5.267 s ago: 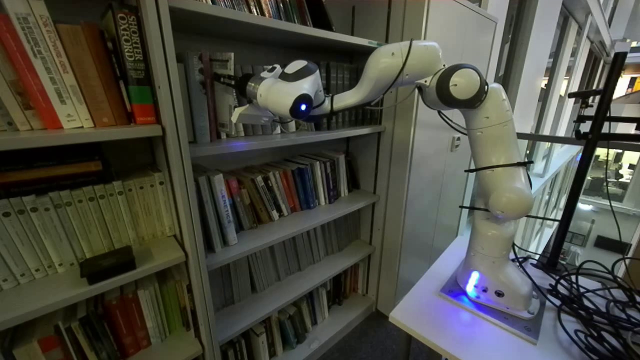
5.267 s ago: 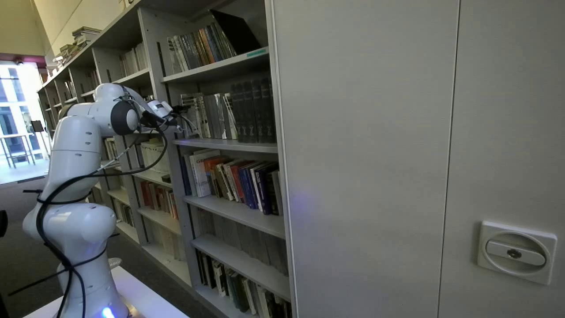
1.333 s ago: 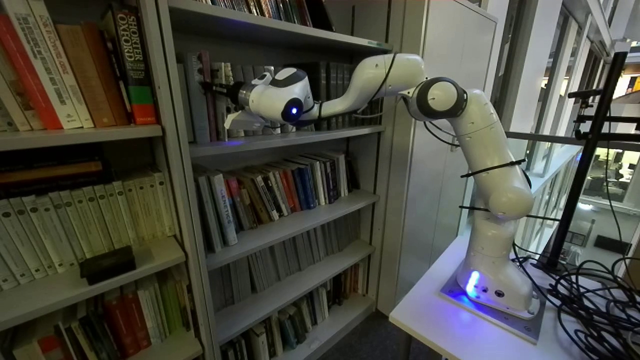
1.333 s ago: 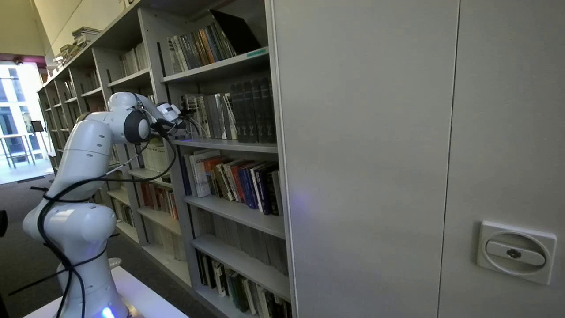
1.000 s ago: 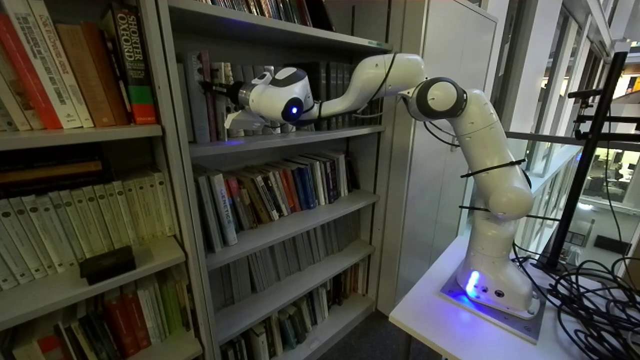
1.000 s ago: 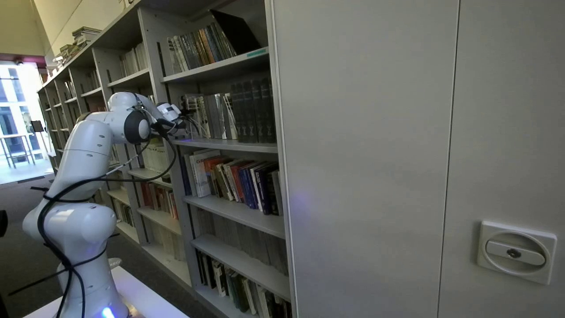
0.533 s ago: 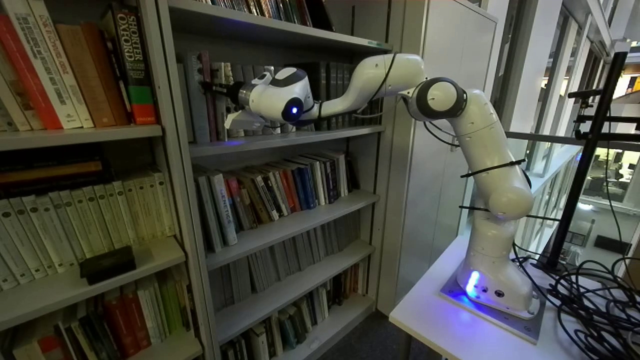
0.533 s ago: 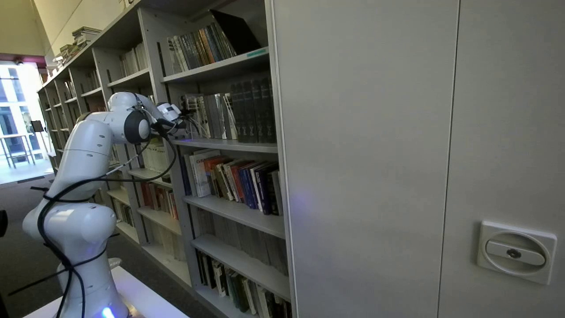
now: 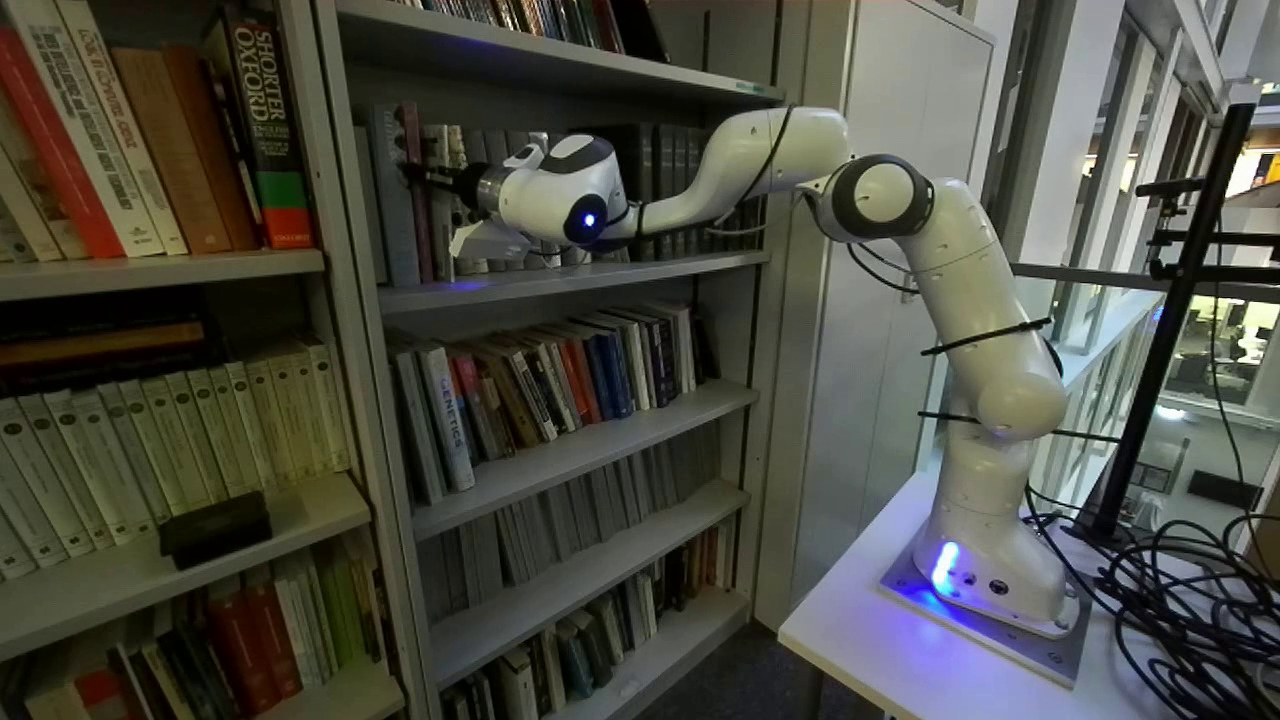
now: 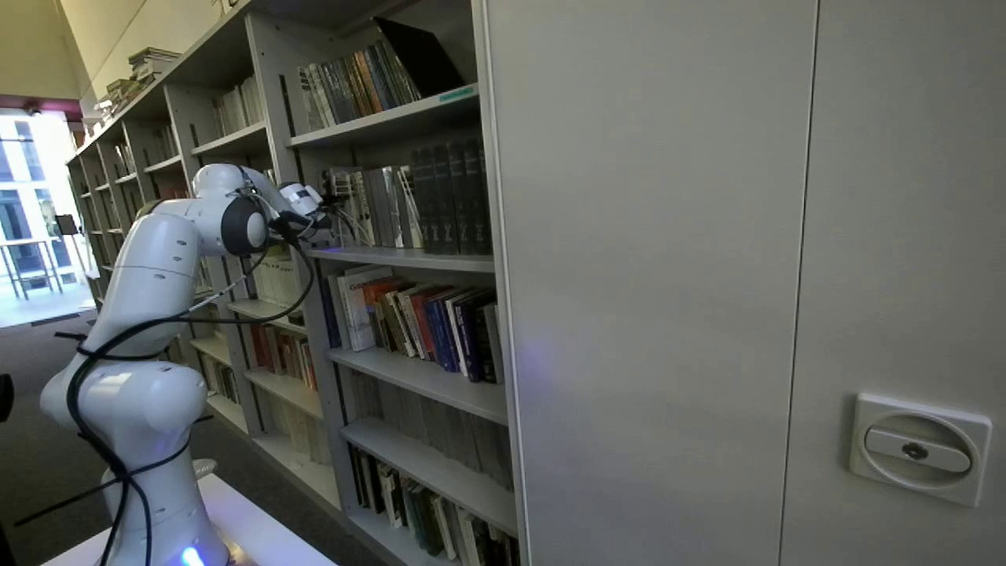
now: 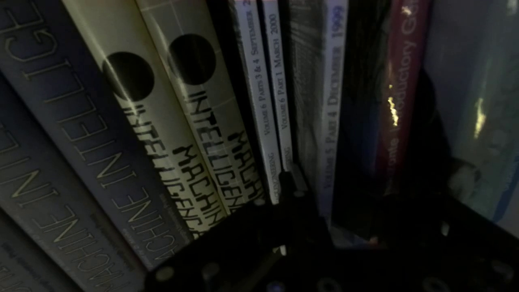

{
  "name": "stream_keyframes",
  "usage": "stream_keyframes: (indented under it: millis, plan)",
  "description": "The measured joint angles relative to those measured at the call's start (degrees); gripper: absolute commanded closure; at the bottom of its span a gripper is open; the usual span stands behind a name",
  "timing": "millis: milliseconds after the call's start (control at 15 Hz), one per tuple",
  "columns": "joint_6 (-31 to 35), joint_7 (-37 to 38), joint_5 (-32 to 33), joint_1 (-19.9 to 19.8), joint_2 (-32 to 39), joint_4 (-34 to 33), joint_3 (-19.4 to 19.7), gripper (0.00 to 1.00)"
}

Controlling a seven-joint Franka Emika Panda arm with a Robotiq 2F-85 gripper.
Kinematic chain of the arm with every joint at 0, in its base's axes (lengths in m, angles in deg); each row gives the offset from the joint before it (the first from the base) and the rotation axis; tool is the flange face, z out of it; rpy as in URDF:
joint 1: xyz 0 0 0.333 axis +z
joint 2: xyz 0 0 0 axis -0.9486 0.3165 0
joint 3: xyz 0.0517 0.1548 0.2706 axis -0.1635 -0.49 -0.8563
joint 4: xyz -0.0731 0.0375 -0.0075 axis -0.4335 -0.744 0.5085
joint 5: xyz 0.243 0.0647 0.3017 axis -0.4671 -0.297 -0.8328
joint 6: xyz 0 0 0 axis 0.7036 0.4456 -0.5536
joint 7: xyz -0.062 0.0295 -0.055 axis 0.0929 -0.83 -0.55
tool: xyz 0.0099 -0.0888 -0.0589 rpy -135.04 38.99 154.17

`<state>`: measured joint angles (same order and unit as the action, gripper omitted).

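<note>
three journal spines (image 11: 278, 81) readable only in wrist view; pincer (image 11: 290, 188) pressed together, near them.

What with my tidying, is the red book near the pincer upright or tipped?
Upright: in an exterior view the red book stands on end, spine outward.

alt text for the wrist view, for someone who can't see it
A dark robot gripper shows along the bottom edge, in front of thin journals, one marked March 2000; contact is too dark to judge. Two pale Machine Intelligence volumes stand at left, a red book at right.
</note>
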<state>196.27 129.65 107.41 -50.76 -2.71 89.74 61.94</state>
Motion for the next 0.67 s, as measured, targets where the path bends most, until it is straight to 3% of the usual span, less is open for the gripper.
stream_keyframes:
  millis: [667]
  plan:
    - [3.4, -0.8, 0.0, -0.3, 0.7, -1.7, 0.5, 0.98]
